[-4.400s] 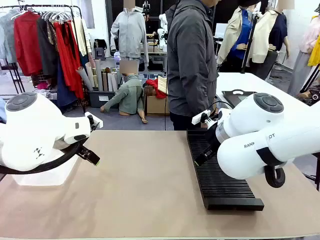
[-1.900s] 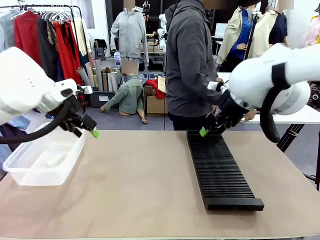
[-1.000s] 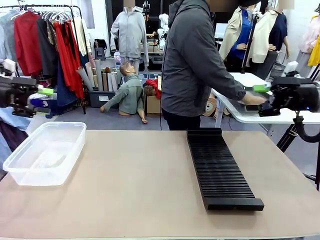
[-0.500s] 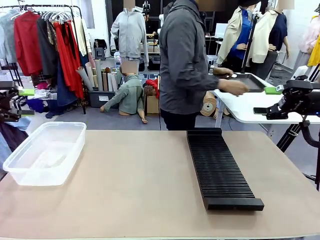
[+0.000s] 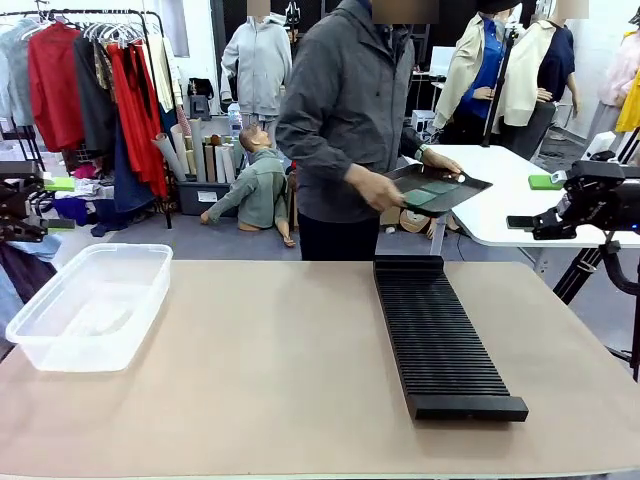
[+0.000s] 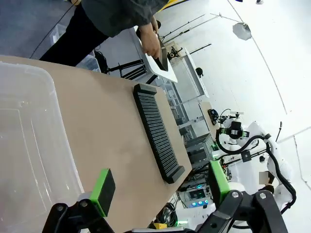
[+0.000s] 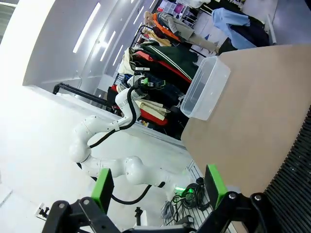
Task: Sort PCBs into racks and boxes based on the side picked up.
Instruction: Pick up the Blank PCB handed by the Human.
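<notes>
PCBs (image 5: pixel 430 189), perhaps two, flat in black tray (image 5: pixel 472 183) held by person (image 5: pixel 345 110) beyond rack (image 5: pixel 440 335): thin, stiff, light, likely slick-faced and scratch-prone, so best pinched by an edge. Slotted black rack and clear plastic box (image 5: pixel 60 347) on tan table (image 5: pixel 270 385). Left gripper (image 6: pixel 160 187) and right gripper (image 7: pixel 158 187) spread wide, empty.

Person (image 5: pixel 340 110) holds a black tray (image 5: pixel 474 184) near a white table (image 5: pixel 505 215).

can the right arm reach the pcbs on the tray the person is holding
Probably yes: the right gripper is open, right of the tray, and nothing stands between it and the PCBs lying uncovered on top.
</notes>
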Tool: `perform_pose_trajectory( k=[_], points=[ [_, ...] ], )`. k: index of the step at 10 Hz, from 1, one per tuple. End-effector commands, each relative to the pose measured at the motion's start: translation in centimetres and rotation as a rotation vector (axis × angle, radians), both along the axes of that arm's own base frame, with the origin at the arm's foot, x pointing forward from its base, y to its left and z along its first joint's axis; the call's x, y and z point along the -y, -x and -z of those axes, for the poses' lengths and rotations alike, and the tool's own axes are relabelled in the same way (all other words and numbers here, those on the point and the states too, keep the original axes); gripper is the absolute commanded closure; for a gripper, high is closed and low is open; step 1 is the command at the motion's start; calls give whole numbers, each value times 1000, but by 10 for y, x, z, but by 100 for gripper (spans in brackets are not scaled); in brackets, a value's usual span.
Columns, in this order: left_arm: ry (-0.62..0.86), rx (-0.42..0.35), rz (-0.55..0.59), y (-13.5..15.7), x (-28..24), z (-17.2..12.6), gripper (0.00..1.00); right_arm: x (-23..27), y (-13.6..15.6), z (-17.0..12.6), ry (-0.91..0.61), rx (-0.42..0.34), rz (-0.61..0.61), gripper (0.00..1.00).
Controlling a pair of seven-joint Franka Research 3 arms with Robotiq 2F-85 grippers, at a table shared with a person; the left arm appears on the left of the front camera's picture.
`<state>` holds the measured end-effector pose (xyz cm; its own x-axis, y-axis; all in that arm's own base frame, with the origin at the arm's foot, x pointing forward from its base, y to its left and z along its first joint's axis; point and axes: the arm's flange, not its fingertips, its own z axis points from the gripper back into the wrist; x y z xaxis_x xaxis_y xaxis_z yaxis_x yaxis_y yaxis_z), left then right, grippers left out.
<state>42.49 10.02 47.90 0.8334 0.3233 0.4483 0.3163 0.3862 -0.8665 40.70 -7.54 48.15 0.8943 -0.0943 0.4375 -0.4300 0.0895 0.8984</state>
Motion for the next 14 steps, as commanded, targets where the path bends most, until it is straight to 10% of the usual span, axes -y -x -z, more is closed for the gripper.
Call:
perform_pose_trajectory(
  k=[1, 14],
  points=[
    [-3, -6, 1, 0, -3, -2, 0, 0, 1, -2, -12, 7, -4, 0],
    [-3, -6, 1, 0, -3, -2, 0, 0, 1, -2, -12, 7, -4, 0]
  ],
)
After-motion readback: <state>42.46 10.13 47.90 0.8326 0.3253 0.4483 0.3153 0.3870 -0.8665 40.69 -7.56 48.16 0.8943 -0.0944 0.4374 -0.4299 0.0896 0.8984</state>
